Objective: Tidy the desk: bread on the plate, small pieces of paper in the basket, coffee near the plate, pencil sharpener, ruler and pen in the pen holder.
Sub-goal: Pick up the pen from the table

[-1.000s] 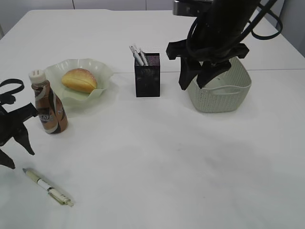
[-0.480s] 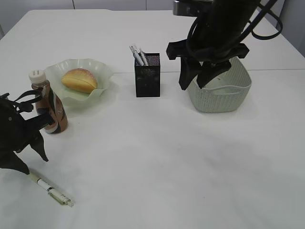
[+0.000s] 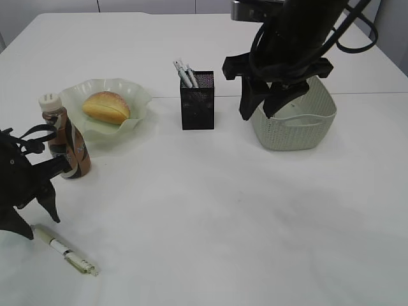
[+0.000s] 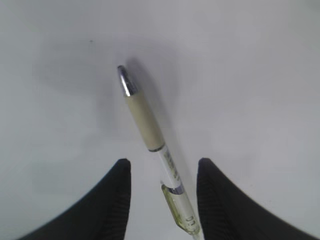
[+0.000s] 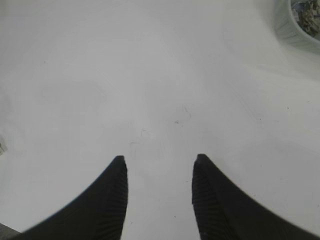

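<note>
You've bare desk [image 3: 242, 217] across the middle; your left gripper crowds the pen [image 3: 64, 250] near the left edge.

You had a plain white desk [image 3: 210, 210] carrying everything. At its left stood the coffee [image 3: 64, 140], upright, cream cap on top, just beside the near-left edge of the plate [image 3: 141, 97]. The plate rested flat on the desk, left of centre. The pen holder [image 3: 197, 102] stood upright near the middle, towards the back. To its right the basket [image 3: 299, 134] sat on the desk, well apart from the holder. Near the front left corner a pen [image 3: 64, 248] lay flat on the bare surface, slanted, its metal tip [image 4: 125, 80] pointing away in the left wrist view.
</note>
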